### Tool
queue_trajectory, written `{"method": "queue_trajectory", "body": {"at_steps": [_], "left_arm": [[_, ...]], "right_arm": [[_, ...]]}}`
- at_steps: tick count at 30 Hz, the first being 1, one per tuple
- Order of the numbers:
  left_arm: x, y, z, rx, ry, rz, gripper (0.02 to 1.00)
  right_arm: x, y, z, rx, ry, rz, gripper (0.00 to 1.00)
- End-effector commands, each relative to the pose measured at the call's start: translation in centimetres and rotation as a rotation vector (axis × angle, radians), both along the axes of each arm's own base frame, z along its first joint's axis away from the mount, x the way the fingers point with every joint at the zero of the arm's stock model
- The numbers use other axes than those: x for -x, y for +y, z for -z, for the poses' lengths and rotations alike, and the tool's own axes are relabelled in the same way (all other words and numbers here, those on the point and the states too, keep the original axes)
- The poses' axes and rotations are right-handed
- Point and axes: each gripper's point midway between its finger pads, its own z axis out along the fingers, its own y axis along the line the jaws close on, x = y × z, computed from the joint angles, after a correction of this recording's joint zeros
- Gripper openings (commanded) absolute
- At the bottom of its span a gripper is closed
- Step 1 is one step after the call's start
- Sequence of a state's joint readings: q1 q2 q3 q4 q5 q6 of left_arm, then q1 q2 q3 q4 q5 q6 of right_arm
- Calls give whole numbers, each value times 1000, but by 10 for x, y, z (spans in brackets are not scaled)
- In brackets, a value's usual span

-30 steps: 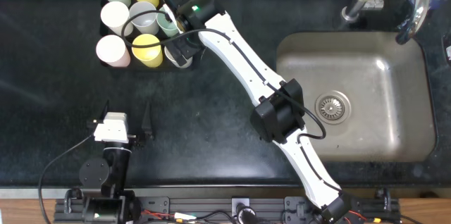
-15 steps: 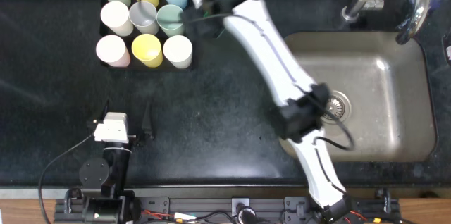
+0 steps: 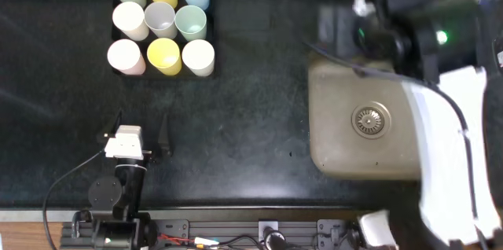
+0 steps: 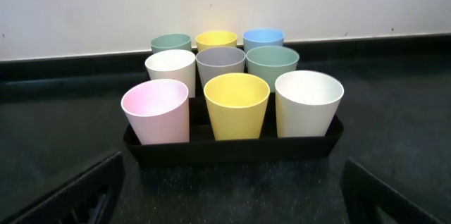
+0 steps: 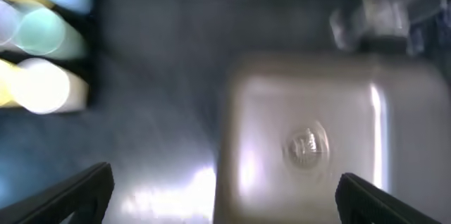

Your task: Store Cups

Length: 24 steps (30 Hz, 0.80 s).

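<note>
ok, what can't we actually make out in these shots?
- Right gripper: top view, blurred, near a corner of the sink.
- Sink's right side: top view, hidden under the right arm.
- Faucet: right wrist view, smeared by blur.
- Back-row cups, lower halves: left wrist view, hidden behind the front cups.

Sink (image 5: 261,111) and cups (image 5: 42,86) ahead of the fingers (image 5: 74,192)
Fingers stood wide apart; the drain (image 5: 308,146) lay nearer one, the cups beyond the other, on the dark surface (image 5: 155,111).
</note>
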State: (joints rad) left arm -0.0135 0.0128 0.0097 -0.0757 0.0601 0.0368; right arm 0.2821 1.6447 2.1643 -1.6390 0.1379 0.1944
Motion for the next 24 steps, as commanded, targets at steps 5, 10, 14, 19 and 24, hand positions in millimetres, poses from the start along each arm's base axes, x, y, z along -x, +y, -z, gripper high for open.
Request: {"method": "queue_trajectory", "body": {"at_steps": [5, 10, 14, 19, 24], "left_arm": [[1, -2, -1, -19, -8, 13, 1000], [1, -2, -1, -19, -8, 13, 1000], [1, -2, -1, -19, -8, 13, 1000], [1, -2, -1, -19, -8, 13, 998], [1, -2, -1, -19, -8, 13, 1000]], "right_arm": [[59, -95, 72, 7, -523, 204, 998], [83, -109, 83, 309, -827, 30, 998], [96, -100, 89, 319, -959, -15, 996], [106, -62, 94, 215, -1086, -203, 1000], [103, -59, 121, 200, -1060, -222, 998]]}}
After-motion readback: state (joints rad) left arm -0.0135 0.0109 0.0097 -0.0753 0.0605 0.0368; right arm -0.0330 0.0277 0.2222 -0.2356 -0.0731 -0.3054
